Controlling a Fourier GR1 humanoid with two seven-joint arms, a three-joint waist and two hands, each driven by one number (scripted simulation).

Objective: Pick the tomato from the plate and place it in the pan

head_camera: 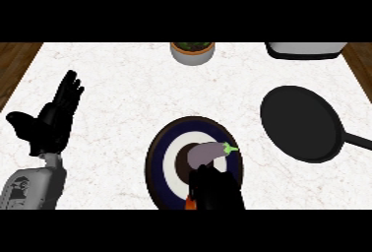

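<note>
Just beyond the right hand, fingers unreadable, lies an eggplant, not a tomato: light, smooth, slippery; grasp its thick middle.

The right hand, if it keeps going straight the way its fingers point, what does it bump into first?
Most likely the purple eggplant on the plate. The right hand points up the picture and the eggplant lies just past its fingertips, though height above it is unclear.
</note>
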